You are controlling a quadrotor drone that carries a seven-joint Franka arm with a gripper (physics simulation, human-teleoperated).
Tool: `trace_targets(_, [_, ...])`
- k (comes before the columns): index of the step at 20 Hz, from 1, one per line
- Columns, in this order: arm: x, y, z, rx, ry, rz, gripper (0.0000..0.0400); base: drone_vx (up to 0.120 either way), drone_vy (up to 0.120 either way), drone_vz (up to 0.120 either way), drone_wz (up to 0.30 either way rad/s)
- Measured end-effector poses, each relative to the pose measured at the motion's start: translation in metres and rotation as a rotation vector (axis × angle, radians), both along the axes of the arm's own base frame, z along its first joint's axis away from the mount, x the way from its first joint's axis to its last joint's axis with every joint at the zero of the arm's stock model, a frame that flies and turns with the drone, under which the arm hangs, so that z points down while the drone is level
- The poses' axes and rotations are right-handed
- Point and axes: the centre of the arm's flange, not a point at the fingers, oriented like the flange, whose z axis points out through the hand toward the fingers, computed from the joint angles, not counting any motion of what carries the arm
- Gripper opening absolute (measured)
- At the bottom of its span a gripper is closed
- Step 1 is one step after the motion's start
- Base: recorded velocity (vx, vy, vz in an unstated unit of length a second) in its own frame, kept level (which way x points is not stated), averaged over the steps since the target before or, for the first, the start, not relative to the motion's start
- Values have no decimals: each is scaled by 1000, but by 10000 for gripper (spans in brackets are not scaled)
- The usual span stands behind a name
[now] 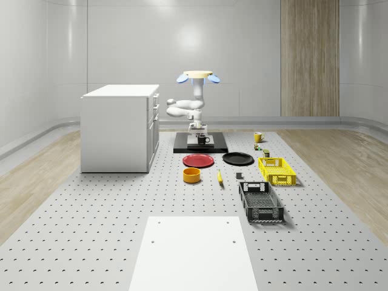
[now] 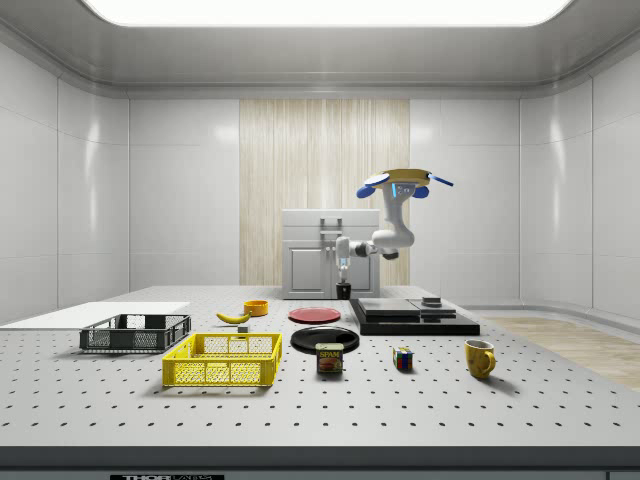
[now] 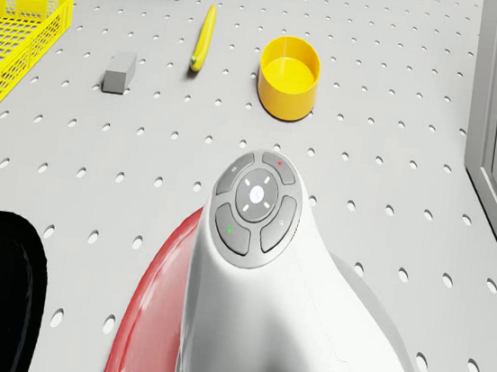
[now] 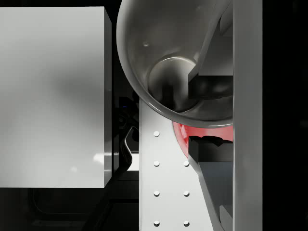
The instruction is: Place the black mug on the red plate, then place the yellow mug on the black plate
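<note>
While drone [image 1: 198, 76] hovers above black platform [image 1: 213, 148], arm reaches down — gripper [image 1: 200, 137] pinches black mug [image 1: 202, 139] by rim, fingers closed on wall, mug held off platform. Red plate [image 1: 199, 160] at mug's 6 o'clock in whole-scene view, black plate [image 1: 237, 159] just beside it at 3 o'clock. Yellow mug [image 1: 258, 137] stands on table [image 1: 91, 206] — well apart, at black plate's 1 o'clock.
</note>
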Motion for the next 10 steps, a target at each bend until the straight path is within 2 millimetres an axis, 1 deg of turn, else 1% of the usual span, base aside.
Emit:
trace_targets(3, [0,0,0,0,0,0,110,120,0,0,0])
trace_targets(4, [0,0,0,0,0,0,110,120,-40,0,0])
trace_targets(8, [0,0,0,0,0,0,110,120,-120,0,0])
trace_targets(10, [0,0,0,0,0,0,110,120,0,0,0])
